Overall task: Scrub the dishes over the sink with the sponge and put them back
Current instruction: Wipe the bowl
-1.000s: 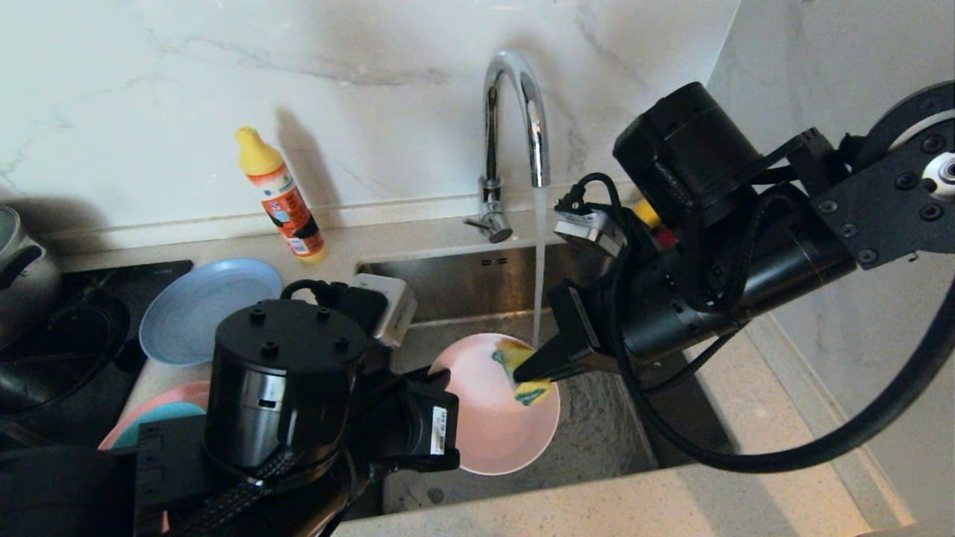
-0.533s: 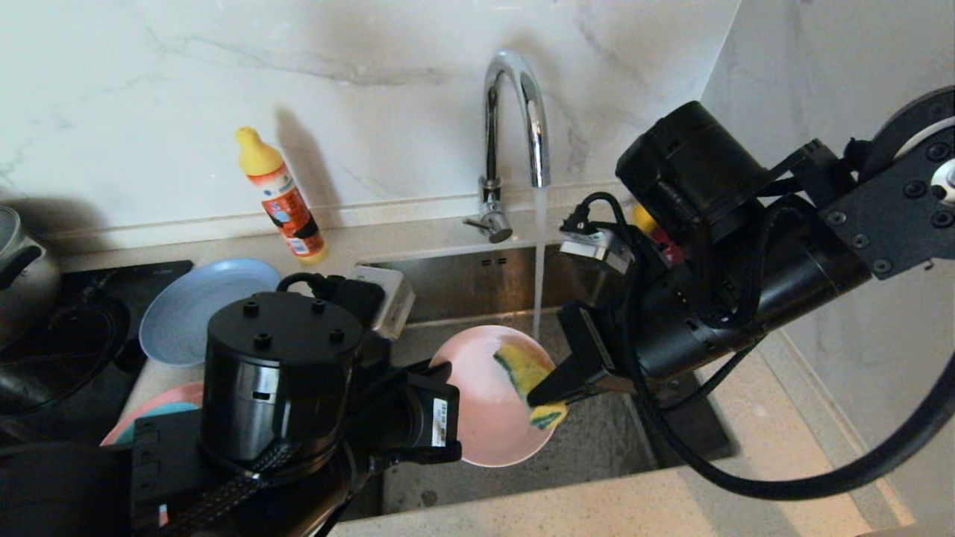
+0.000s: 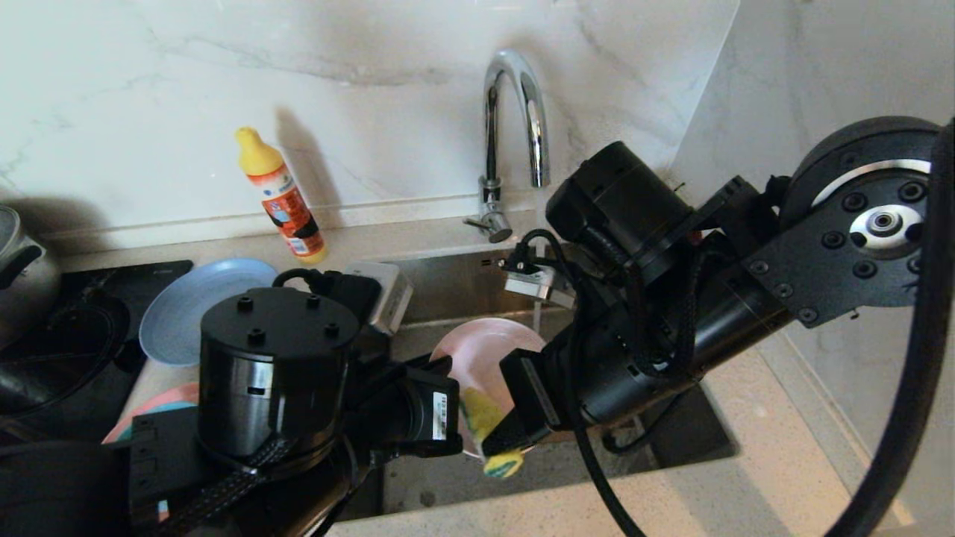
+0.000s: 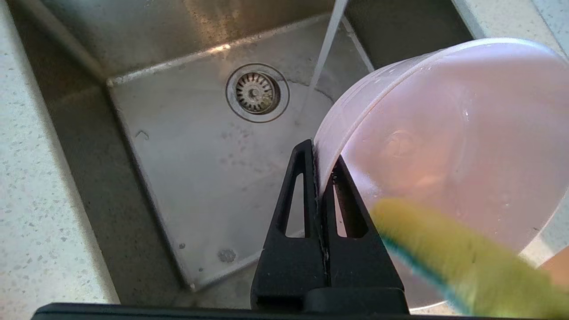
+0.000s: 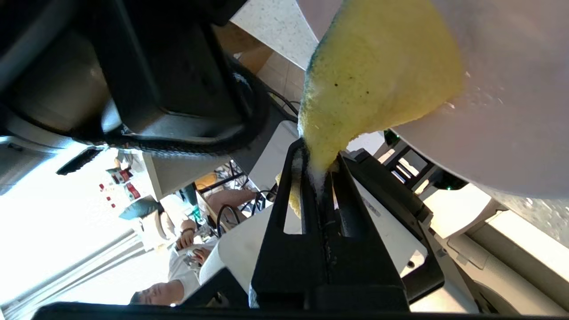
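My right gripper (image 5: 321, 166) was clenched on the sponge (image 5: 378, 75), the two black fingers pinching one squashed corner while the yellow body fanned out past the tips and pressed flat against the pale pink bowl (image 5: 511, 111). In the head view that sponge (image 3: 489, 429) sat at the near, lower edge of the bowl (image 3: 485, 350), its green side just showing at the bottom, with the right gripper (image 3: 501, 441) reaching in from the right across the basin.

My left gripper (image 4: 321, 153) was closed tight on the bowl's rim (image 4: 324, 133), one finger on each face of the thin wall, holding the pale pink bowl (image 4: 444, 133) tilted up on edge over the sink (image 4: 178, 178). The sponge (image 4: 453, 262) crossed the bowl's inner face close to those fingers. Below, the round strainer drain (image 4: 257, 92) lay well apart from the bowl, and a thin stream of water (image 4: 324, 49) fell beside the bowl's far rim.

Outward from there, the chrome tap (image 3: 515, 119) stood behind the basin. On the counter to the left lay the grey-blue plate (image 3: 186, 306), and nearer me, partly hidden by my left arm, the salmon-pink plate (image 3: 160, 403) with the teal bowl (image 3: 138, 425) on it. The yellow-capped bottle (image 3: 280, 198) stood against the marble wall, and a steel pot (image 3: 19, 261) showed at the far left edge.
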{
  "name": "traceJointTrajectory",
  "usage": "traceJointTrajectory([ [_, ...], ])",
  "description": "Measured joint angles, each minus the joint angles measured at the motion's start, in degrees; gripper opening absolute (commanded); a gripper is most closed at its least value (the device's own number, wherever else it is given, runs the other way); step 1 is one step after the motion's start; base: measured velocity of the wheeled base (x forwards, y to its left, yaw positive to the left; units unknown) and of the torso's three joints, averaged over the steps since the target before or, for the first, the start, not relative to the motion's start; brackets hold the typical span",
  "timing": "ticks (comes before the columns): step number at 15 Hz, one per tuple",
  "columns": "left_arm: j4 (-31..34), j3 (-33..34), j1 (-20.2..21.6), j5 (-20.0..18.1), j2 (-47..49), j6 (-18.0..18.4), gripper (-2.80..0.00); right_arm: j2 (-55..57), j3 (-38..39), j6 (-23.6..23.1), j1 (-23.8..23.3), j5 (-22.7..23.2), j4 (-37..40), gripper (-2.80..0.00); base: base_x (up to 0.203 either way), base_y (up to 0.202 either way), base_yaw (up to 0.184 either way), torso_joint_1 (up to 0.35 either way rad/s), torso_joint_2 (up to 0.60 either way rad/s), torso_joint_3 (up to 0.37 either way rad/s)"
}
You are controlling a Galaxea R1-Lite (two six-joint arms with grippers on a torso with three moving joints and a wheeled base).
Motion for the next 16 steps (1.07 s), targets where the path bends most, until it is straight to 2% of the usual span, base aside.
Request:
traceJointTrajectory([
  [5, 0.1, 0.1, 0.0, 0.0, -0.1, 0.0, -2.8, 1.6, -4.3, 0.0, -0.3, -0.1, 0.1, -2.8, 0.0, 0.0, 0.0, 0.0, 0.0, 0.0],
  [16, 0.0, 0.1, 0.0, 0.0, 0.1, -0.2, -2.8, -3.0, -4.9, 0.1, -8.3, -0.2, 1.1, -2.8, 0.0, 0.0, 0.0, 0.0, 0.0, 0.0],
])
